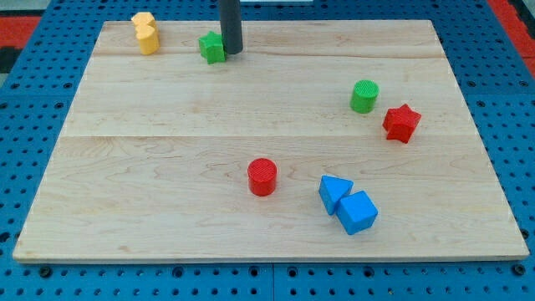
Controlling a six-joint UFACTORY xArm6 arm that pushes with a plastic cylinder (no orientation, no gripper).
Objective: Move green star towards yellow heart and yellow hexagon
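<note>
The green star [212, 47] sits near the view's top, left of centre, on the wooden board [167, 167]. My tip [231, 52] stands right beside it, touching its right side. The yellow hexagon [143, 20] and the yellow heart [147, 38] sit close together at the view's top left, the hexagon just above the heart. The star lies a short way to the right of them, with bare board between.
A green cylinder [364, 96] and a red star [401, 123] sit at the right. A red cylinder [262, 176] is at the lower centre. A blue triangle [333, 191] and a blue cube [358, 212] touch at the lower right.
</note>
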